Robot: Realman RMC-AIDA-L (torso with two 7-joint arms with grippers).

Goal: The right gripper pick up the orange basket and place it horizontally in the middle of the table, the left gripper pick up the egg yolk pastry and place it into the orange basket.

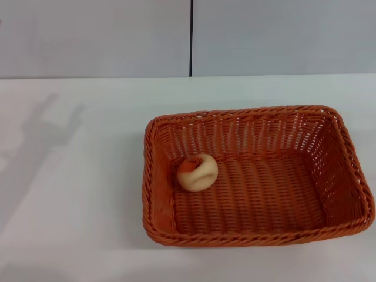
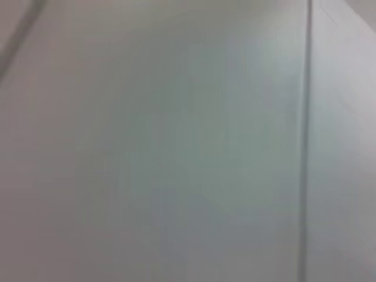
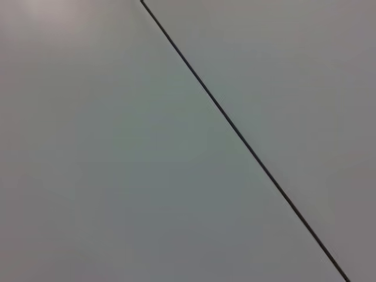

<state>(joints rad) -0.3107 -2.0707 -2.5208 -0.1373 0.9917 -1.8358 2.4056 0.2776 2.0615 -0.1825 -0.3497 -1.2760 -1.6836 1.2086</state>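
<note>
The left pincer is open; the right doesn't show from any camera, so its state can't be told; both wrist cameras see only grey wall (image 3: 117,176) and its dark seam (image 3: 247,147). On the worktop (image 1: 70,194) sits the basket (image 1: 346,170), lengthwise, the pastry (image 1: 197,172) inside near its left end.

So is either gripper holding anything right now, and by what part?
Nothing is held. The left gripper is open, and the right doesn't show in any view. The egg yolk pastry lies free inside the orange basket, which rests on the table.
</note>
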